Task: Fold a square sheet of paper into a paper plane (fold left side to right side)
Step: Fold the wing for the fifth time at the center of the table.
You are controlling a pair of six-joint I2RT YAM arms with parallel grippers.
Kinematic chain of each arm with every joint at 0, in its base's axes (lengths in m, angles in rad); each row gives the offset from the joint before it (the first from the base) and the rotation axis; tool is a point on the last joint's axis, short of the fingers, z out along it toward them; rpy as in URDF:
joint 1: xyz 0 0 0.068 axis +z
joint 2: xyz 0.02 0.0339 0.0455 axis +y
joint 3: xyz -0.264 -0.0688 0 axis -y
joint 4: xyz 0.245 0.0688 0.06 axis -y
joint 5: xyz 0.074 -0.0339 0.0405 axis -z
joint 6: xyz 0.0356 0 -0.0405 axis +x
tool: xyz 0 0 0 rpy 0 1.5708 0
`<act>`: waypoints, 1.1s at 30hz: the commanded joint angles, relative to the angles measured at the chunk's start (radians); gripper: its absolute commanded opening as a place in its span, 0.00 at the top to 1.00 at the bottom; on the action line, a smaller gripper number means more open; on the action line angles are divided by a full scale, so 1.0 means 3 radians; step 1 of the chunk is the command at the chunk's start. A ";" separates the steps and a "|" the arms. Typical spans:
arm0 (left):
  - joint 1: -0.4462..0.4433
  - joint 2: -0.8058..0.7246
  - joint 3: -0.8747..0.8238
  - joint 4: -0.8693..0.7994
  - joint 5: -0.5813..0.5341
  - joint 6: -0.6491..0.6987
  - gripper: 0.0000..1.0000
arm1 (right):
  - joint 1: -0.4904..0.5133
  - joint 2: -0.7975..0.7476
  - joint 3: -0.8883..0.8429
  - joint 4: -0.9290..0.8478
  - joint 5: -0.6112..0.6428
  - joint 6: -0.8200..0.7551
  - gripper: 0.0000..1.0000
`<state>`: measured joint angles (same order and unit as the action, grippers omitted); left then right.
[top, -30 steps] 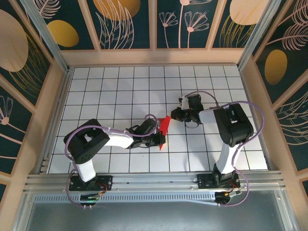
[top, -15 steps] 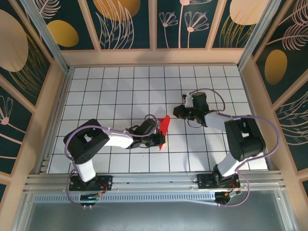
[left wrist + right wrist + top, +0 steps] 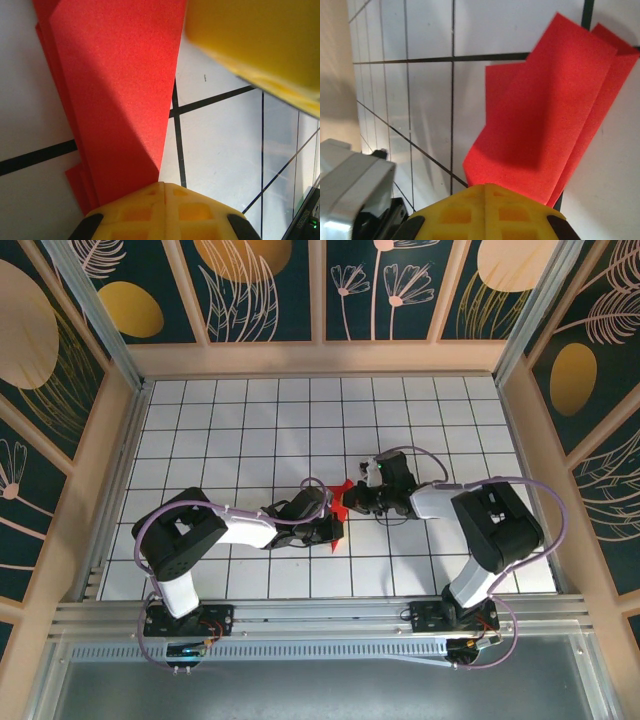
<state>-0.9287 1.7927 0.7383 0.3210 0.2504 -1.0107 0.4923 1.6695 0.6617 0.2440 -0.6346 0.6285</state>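
- While the left gripper (image 3: 162, 186) pinches one end of the folded red paper (image 3: 115, 100) near the middle of the table (image 3: 200, 430), the layers look thin and light (easily torn).
- Folded edges offer the firmest hold.
- The right gripper (image 3: 485, 187) is closed above the opposite end.

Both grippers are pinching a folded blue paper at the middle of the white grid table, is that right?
Not quite. The paper is red, not blue, as the right wrist view shows. Only the left gripper is shut on it, folded, at the middle of the white grid table.
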 commanded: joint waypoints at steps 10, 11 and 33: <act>0.0015 -0.0065 -0.0136 -0.0352 -0.0022 -0.0074 1.00 | 0.0032 0.0418 0.0141 -0.0532 0.0177 -0.0043 1.00; 0.0021 -0.0103 -0.0116 -0.0352 -0.0010 -0.0075 1.00 | 0.0031 0.0430 0.0141 -0.0584 0.0210 -0.0058 1.00; 0.0092 -0.0313 -0.0406 0.0625 0.0774 -0.0448 0.99 | 0.0058 0.0520 0.0106 -0.0659 0.0366 -0.0143 1.00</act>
<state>-0.9012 1.6707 0.6273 0.4400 0.4389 -1.1210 0.4976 1.7611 0.7139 0.1570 -0.6334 0.6163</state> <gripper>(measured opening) 0.043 0.049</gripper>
